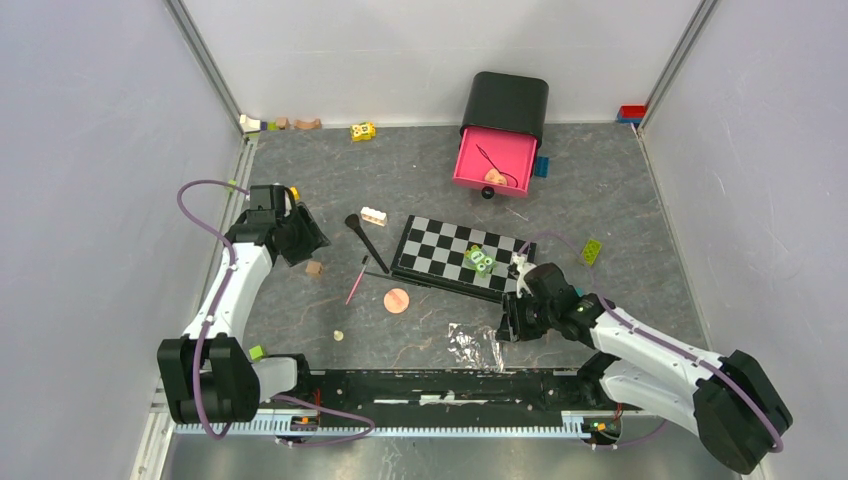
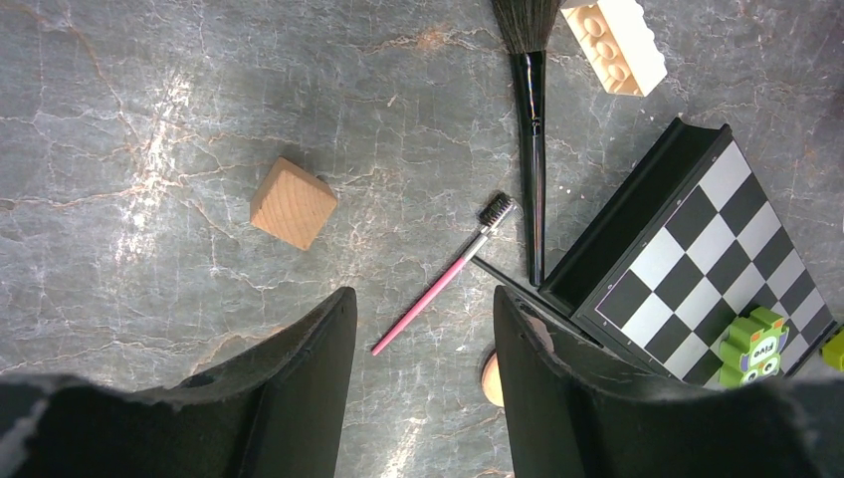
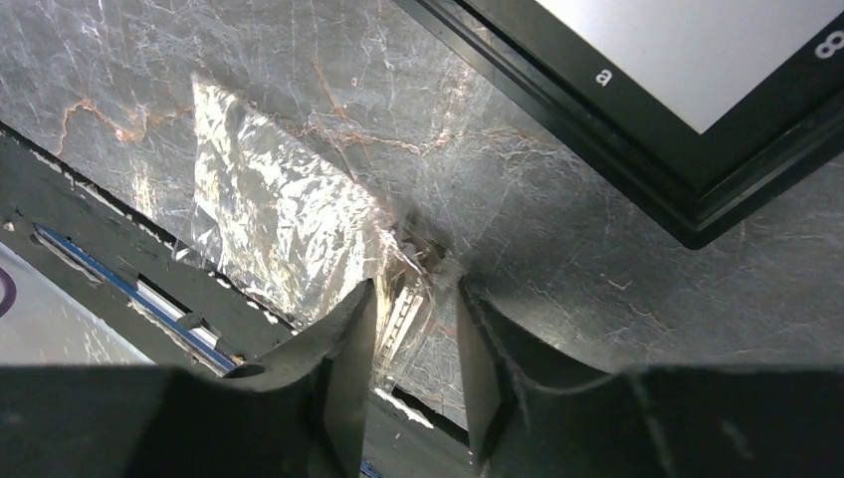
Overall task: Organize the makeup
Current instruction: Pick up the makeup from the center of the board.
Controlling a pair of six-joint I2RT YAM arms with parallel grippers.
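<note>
Two grippers. The right gripper (image 3: 416,294), at 6 o'clock of the chequered board (image 1: 455,255), stands half-closed astride a clear plastic wrapper's (image 3: 279,219) crumpled edge; whether it pinches, I cannot tell. The left gripper (image 2: 423,299) hangs open and empty. At the board's 9 o'clock lie the black long-handled brush (image 2: 532,149) and the thin pink brush (image 2: 438,284).

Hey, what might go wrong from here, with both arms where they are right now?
1. The right gripper straddles the crinkled edge of a thin clear wrapper; the film may slip out or tear when pinched.
2. The left gripper hangs open over the pink brush, whose head lies close beside the black brush, with the puff nearby; a grab could snag or scatter those.
</note>
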